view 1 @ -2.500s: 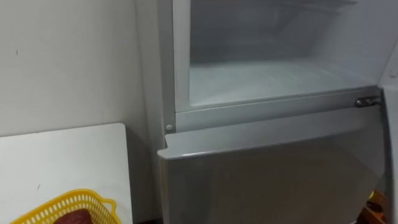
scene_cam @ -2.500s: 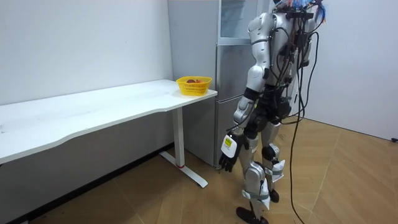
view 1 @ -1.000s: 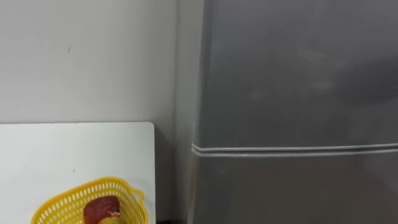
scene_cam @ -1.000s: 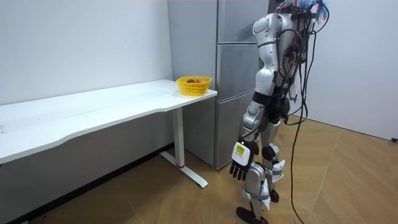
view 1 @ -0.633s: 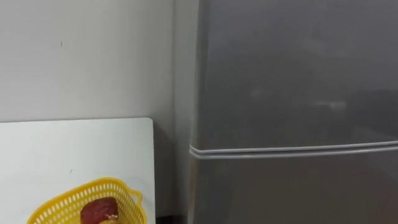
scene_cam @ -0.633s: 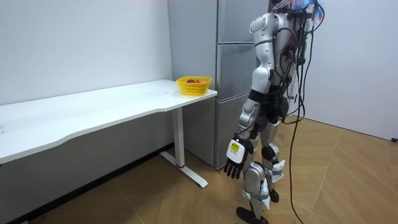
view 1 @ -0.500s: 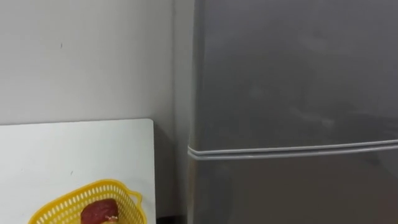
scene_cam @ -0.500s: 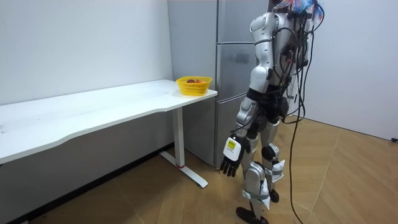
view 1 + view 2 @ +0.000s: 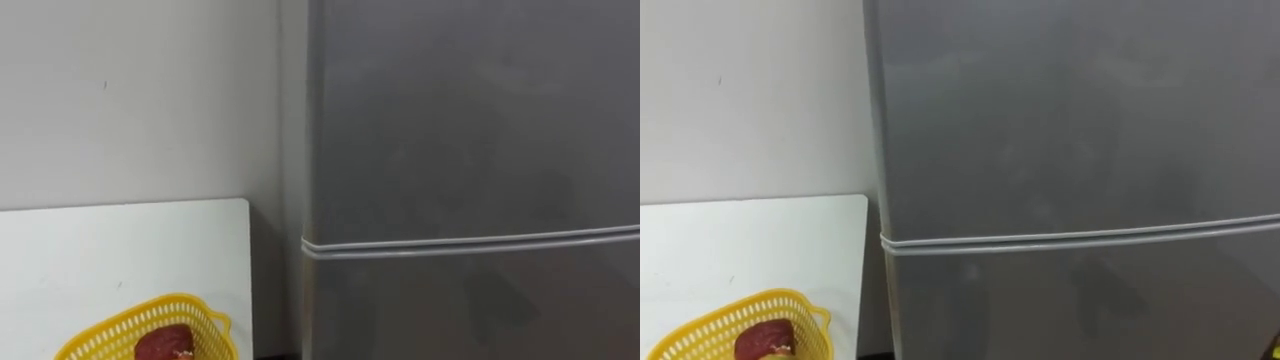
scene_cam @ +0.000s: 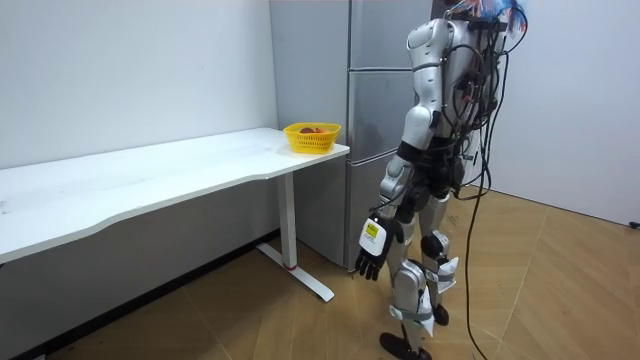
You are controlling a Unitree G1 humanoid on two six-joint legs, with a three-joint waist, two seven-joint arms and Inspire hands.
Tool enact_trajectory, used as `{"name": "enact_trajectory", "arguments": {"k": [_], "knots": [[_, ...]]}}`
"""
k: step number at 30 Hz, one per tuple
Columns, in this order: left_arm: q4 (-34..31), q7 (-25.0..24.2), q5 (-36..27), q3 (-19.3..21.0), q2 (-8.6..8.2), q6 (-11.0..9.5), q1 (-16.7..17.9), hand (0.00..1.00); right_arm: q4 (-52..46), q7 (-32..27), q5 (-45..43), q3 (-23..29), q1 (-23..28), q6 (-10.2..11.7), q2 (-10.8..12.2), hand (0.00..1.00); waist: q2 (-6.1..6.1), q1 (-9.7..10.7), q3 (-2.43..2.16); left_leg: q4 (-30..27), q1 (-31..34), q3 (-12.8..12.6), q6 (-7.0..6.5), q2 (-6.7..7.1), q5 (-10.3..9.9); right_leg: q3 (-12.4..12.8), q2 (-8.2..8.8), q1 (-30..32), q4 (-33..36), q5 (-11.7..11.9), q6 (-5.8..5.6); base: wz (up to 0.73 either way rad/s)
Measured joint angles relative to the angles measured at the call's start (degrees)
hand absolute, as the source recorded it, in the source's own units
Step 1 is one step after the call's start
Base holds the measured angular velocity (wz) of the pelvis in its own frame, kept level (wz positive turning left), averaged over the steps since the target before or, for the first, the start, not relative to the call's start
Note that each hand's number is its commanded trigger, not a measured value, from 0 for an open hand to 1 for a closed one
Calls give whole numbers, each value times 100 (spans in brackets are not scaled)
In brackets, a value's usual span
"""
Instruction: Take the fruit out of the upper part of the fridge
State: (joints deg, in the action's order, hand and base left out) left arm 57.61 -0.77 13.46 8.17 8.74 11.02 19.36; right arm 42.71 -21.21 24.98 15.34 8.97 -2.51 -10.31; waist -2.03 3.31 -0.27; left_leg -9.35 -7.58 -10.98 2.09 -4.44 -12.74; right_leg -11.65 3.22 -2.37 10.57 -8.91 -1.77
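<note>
I stand facing the grey fridge, close to it. Its upper door (image 9: 470,120) is closed, and so is the lower door (image 9: 470,310) under a thin seam. In the room view the fridge (image 10: 372,150) rises beside the table's end. My left hand (image 10: 369,250) hangs low by my thigh, fingers relaxed and holding nothing. A yellow basket (image 9: 120,335) sits on the white table (image 9: 100,250) to my left, with a dark red item (image 9: 165,343) inside it.
The white table (image 10: 150,180) runs along the wall toward the room view's left, with the basket (image 10: 312,135) at its end near the fridge. Bare wood floor (image 10: 550,290) lies behind me.
The upper fridge compartment stood open 2.5 s ago; its door is now closed. My left hand has swung a little at my side since then.
</note>
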Motion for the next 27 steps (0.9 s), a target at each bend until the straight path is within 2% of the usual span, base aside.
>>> {"name": "enact_trajectory", "arguments": {"k": [4,10,13,17,21,27], "knots": [[10,-113,4,2,-13,-19,1,0,609,328,-60,-70,40,-3,81,0,61,-46,11,1,1,0,0,4,-1,-1,4,-12,0,0,-1,0],[28,-344,23,27,-28,-14,15,0,1310,947,-60,-171,35,-3,85,0,129,-69,20,66,1,13,5,-7,-8,-20,-9,5,11,-1,0,1],[29,-432,20,66,-25,-1,21,0,1612,1230,-74,-181,7,-1,85,0,122,-72,16,74,-2,13,5,-8,-7,-15,-16,-24,11,2,2,0],[140,-444,-26,53,-33,1,15,0,2256,1585,-354,-463,-47,-17,84,0,99,-78,8,70,-65,22,5,-5,-7,-17,-16,-66,-14,6,0,-1],[241,-451,11,55,-36,74,-34,0,2440,1891,-1107,-680,-38,-132,88,0,82,-115,14,69,-80,20,5,2,-7,7,-8,-60,-9,4,-3,-4],[352,-458,19,52,-35,136,-181,0,2649,2175,-1538,-802,-83,-136,94,0,72,-235,18,69,-74,32,5,-4,-7,17,-21,-77,-78,11,-3,1]]}}
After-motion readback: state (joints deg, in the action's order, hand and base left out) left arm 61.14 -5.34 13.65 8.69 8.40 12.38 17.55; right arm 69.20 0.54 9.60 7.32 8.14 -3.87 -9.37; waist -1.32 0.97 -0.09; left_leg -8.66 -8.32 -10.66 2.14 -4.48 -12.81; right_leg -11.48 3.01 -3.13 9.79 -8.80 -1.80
